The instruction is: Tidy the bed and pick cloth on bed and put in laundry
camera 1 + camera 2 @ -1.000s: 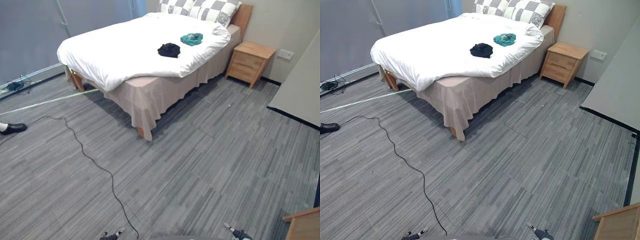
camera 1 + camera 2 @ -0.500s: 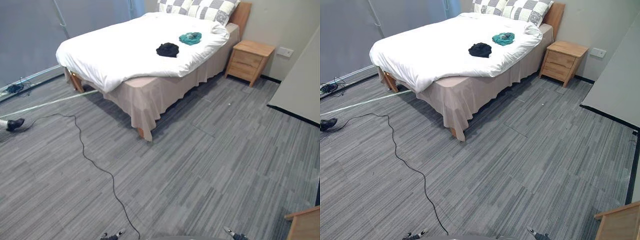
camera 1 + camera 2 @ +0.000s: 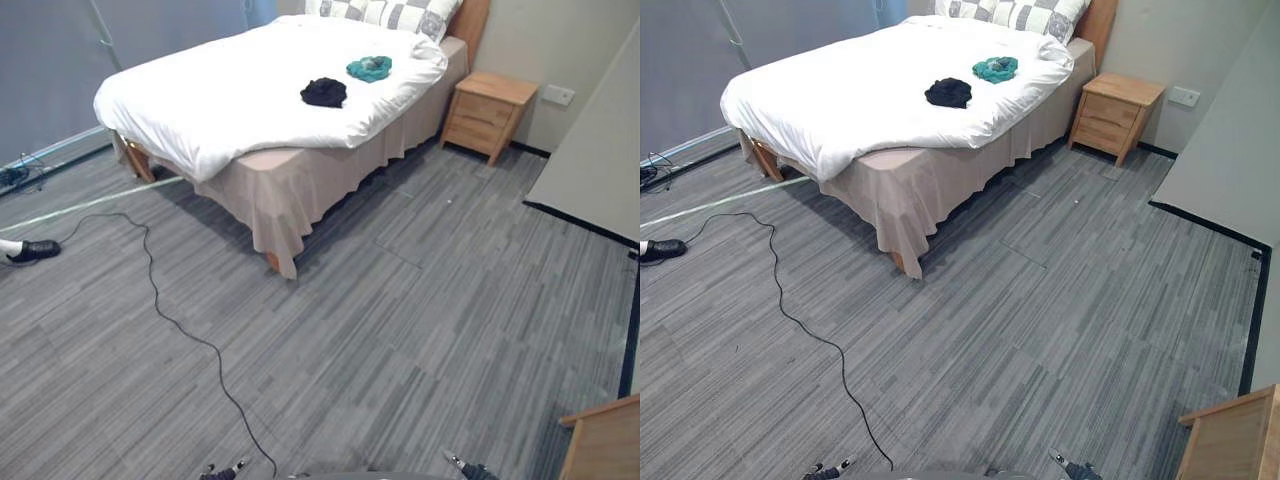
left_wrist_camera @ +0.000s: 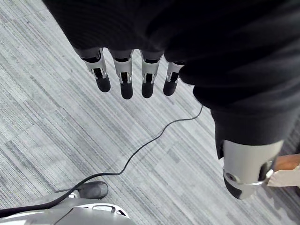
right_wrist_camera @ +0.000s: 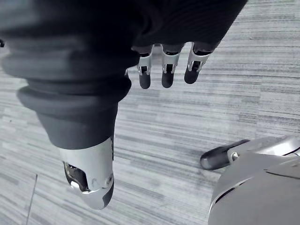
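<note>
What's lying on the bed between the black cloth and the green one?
Nothing: just bare white duvet separates the black cloth from the green cloth, seen in both eye views.

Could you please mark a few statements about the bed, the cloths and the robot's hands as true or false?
1. A black cloth and a teal cloth lie on the bed. True.
2. The two cloths touch each other. False: they lie apart.
3. The left hand and the right hand hang with straight fingers over the floor, holding nothing. True.
4. The thing beside the bed's head end is a laundry basket. False: it is a wooden nightstand.
5. The black cloth lies nearer the pillows than the teal one. False: the teal cloth is the nearer one.
</note>
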Robot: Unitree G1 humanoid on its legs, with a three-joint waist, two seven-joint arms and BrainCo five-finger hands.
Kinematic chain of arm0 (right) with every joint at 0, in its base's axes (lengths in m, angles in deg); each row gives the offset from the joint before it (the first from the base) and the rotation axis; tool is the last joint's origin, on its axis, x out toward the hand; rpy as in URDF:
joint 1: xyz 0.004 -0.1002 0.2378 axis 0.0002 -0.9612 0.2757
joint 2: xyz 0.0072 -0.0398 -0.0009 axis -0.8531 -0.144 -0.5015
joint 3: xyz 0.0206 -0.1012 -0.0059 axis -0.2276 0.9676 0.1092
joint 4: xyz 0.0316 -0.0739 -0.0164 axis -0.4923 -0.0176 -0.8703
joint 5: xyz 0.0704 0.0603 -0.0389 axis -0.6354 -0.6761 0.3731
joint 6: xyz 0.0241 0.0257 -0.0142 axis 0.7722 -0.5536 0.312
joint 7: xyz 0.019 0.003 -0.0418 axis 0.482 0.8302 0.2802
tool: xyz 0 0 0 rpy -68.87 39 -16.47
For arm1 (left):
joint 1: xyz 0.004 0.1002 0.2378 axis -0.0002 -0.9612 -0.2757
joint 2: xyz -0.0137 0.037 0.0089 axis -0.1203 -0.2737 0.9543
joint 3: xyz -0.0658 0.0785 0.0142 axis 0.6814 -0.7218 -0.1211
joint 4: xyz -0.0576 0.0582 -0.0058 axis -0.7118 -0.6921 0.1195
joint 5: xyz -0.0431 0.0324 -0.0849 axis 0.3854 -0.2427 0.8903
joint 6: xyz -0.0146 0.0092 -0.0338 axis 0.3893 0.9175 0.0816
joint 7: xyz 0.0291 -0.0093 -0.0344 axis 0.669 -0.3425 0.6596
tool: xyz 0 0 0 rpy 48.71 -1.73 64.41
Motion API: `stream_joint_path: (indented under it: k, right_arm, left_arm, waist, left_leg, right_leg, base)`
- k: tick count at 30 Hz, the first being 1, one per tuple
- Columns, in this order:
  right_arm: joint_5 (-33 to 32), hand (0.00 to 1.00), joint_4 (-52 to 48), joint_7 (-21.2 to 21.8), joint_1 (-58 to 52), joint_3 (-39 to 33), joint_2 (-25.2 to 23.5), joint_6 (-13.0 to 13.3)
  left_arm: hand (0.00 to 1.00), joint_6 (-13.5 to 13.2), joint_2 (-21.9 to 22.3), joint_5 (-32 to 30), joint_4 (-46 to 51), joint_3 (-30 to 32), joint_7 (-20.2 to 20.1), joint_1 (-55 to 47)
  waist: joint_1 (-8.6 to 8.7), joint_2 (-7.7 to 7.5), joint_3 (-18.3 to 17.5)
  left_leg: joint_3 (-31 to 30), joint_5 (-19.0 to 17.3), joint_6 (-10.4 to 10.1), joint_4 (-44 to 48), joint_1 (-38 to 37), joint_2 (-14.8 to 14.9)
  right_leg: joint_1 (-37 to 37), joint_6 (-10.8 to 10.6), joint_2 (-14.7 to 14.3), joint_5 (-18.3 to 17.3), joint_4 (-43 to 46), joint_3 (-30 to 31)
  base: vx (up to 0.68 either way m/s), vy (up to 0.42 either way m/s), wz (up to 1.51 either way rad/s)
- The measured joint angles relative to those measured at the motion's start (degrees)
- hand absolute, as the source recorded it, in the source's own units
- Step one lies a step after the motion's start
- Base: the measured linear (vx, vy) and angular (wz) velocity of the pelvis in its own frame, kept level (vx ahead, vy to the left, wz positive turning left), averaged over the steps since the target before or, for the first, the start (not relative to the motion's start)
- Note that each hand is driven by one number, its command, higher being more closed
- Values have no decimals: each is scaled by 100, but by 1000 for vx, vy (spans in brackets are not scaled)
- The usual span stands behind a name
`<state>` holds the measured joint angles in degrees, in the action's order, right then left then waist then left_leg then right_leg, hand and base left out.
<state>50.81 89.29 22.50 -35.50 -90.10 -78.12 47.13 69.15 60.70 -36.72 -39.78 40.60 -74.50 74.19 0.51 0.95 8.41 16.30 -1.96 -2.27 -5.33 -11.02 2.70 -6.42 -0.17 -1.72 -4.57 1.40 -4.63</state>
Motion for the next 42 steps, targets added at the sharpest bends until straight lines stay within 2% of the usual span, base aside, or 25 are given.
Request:
stream_joint_path:
  k: [1, 2, 4, 7, 9, 11, 13, 14, 15, 16, 17, 18, 19, 20, 22, 25, 27, 30, 32, 33, 34, 35, 37, 40, 42]
  right_arm:
    - [-1, 0, -1, -1, 40, 0, -11, 0]
    - [-4, 0, -32, -3, 74, -2, -49, 1]
    - [-11, 0, -87, 4, 120, -9, -123, -2]
    - [-12, 0, -87, 2, 20, -9, -172, -18]
    - [-17, 0, -39, -1, -6, -6, -165, -9]
    - [-26, 0, 32, -2, -2, 0, -172, -7]
    - [-30, 0, 78, -7, -30, -24, -172, -12]
    - [-30, 0, 85, -7, -49, -36, -168, -16]
    - [-29, 0, 92, -8, -27, -209, -73, -15]
    - [-29, 0, 89, -4, -4, -263, -52, -8]
    - [-26, 0, 48, 0, 25, -352, -37, -2]
    - [-22, 0, 89, 6, 135, -496, -41, -15]
    - [-29, 0, 78, 6, 140, -574, -56, -26]
    - [-28, 0, 76, -1, 110, -593, -65, -16]
    - [-29, 0, 66, -119, 142, -42, 57, -7]
    - [-26, 0, 13, -139, 270, 283, 104, 2]
    - [-11, 0, 23, -149, 520, 450, 153, -3]
    - [81, 0, 5, -122, 649, 664, 215, 18]
    - [206, 0, 9, -121, 574, 675, 254, 27]
    - [225, 0, 6, -119, 460, 596, 230, 14]
    - [259, 0, 25, -123, 374, 599, 43, -11]
    - [349, 0, 36, -106, 358, 609, 30, -6]
    - [565, 0, 56, -102, 318, 598, 23, 6]
    - [608, 0, -6, -99, 310, 648, 46, 3]
    - [602, 0, -162, -105, 316, 720, 106, 57]
  left_arm:
    - [0, 0, -14, 23, 0, -19, -1, 4]
    - [0, 1, -72, 51, -1, -111, -1, 60]
    - [0, 2, -161, 109, -32, -240, -1, 185]
    - [0, 16, -259, 158, -134, -242, 1, 317]
    - [0, 38, -242, 159, -148, -239, -3, 380]
    - [0, 37, -238, 153, -184, -224, -5, 529]
    - [0, 34, -242, 146, -338, -143, -3, 804]
    - [0, 34, -223, 142, -382, -123, -6, 860]
    - [0, 28, -83, 135, -465, -53, -12, 1012]
    - [0, 26, 45, 135, -475, -16, -25, 1028]
    - [0, -28, 192, 113, -447, 58, -35, 1025]
    - [0, -28, 233, 75, -389, 85, -34, 1010]
    - [0, -19, 263, 76, -360, 98, -32, 997]
    - [0, -23, 303, 86, -283, 96, -32, 946]
    - [0, -51, 303, 281, 275, 59, -15, 868]
    - [0, -165, 248, 419, 512, -7, 5, 883]
    - [0, -222, 226, 533, 652, -4, 7, 886]
    - [0, -257, 231, 580, 656, -4, 8, 887]
    - [0, -246, 259, 576, 494, 4, 5, 885]
    - [0, -251, 285, 581, 451, 37, -4, 826]
    - [0, -242, 215, 561, 442, 87, -28, 853]
    - [0, -243, 162, 532, 444, 75, -33, 825]
    - [0, -187, 177, 464, 367, 6, -37, 829]
    - [0, -114, 117, 424, 155, -252, -30, 833]
    - [0, -85, 20, 423, 113, -415, -28, 861]
  waist:
    - [-1, -10, 6]
    - [23, -37, 71]
    - [9, -111, 248]
    - [183, -231, 359]
    - [202, -169, 420]
    - [239, -145, 433]
    - [361, -214, 494]
    - [405, -221, 504]
    - [511, 12, 630]
    - [517, 202, 648]
    - [470, 344, 632]
    - [500, 298, 686]
    - [508, 310, 695]
    - [492, 330, 743]
    - [273, 284, 949]
    - [146, 151, 975]
    - [26, 116, 988]
    - [1, 44, 1008]
    - [14, 128, 962]
    - [9, 208, 914]
    - [7, -116, 854]
    - [0, -184, 763]
    - [69, -222, 734]
    - [221, -153, 765]
    - [205, -24, 829]
  left_leg:
    - [3, -57, 15, 19, 53, 2]
    - [57, -105, 40, 68, 68, -16]
    - [49, -197, 89, 76, 9, 6]
    - [-177, -416, 42, 344, -38, 132]
    - [-248, -526, -93, 384, -188, 367]
    - [-314, -654, -289, 368, -254, 571]
    - [-524, -910, -598, 332, -448, 660]
    - [-580, -1011, -655, 323, -503, 674]
    - [-688, -1264, -508, 311, -748, 924]
    - [-648, -1394, -255, 305, -820, 1034]
    - [-584, -1126, -262, 533, -905, 1133]
    - [-533, -921, -622, 1620, -553, 1334]
    - [-549, -765, -618, 2530, -186, 1514]
    - [-562, -29, -240, 4306, 572, 1969]
    - [-619, -106, -47, 7163, 1628, 2360]
    - [-301, -322, -60, 7324, 2353, 2132]
    - [185, -572, -398, 5989, 2737, 1724]
    - [1423, -520, -456, 3186, 2679, 1082]
    - [2747, 109, -234, 1668, 2407, 803]
    - [3168, 438, 533, 1382, 2278, 690]
    - [3043, 271, 1449, 1459, 2082, 376]
    - [2934, 107, 1532, 1487, 2070, 291]
    - [2261, -147, 1238, 1394, 1722, -32]
    - [1420, -270, 1089, 1282, 1166, -214]
    - [743, -279, 939, 1154, 694, -165]
  right_leg:
    - [223, -39, 23, -180, 358, -10]
    - [595, -350, 122, -575, 1145, -51]
    - [1695, -621, 402, -607, 3438, -395]
    - [2381, -485, 1021, -757, 4661, -890]
    - [2469, -477, 1112, -786, 3856, -990]
    - [2422, -495, 1072, -186, 1889, -940]
    - [2408, -741, 1242, 685, 41, -779]
    - [2432, -767, 1311, 789, 62, -748]
    - [2583, -700, 1191, 1308, 802, -810]
    - [2775, -676, 1085, 1124, 1314, -810]
    - [3124, -352, 979, 609, 2234, -746]
    - [3083, -89, 901, 266, 2590, -805]
    - [2928, -27, 836, 136, 2548, -861]
    - [2454, 143, 613, -19, 2260, -953]
    - [1378, 368, 151, -132, 1661, -891]
    - [604, 459, 20, -251, 1097, -740]
    - [229, 466, 72, -303, 782, -580]
    - [-387, 236, 294, -464, 299, -627]
    - [-853, -28, 276, -648, 34, -790]
    - [-1204, -202, 163, -824, 10, -869]
    - [-1471, -305, 390, -924, 181, -1027]
    - [-1305, -520, 499, -954, 598, -1134]
    - [-95, -1235, 978, -546, 3908, -1114]
    - [793, -1080, 1154, -1037, 5269, -945]
    - [1334, -761, 1163, -1291, 4036, -805]
  base:
    - [20, -38, -12]
    - [18, -43, -4]
    - [24, -59, -5]
    - [133, -87, 35]
    - [319, -159, 24]
    - [379, -241, 20]
    - [498, -356, 33]
    - [528, -421, 37]
    - [430, -342, 21]
    - [662, -478, -7]
    - [661, -517, -27]
    - [667, -540, -28]
    - [563, -471, -10]
    - [469, -319, -5]
    - [613, -343, -46]
    - [521, -183, -35]
    - [651, -104, -35]
    - [594, 31, -8]
    - [665, 120, 29]
    - [688, 161, 63]
    - [700, 175, 75]
    - [682, 198, 90]
    - [646, 237, 122]
    - [662, 68, 166]
    - [583, -139, 173]
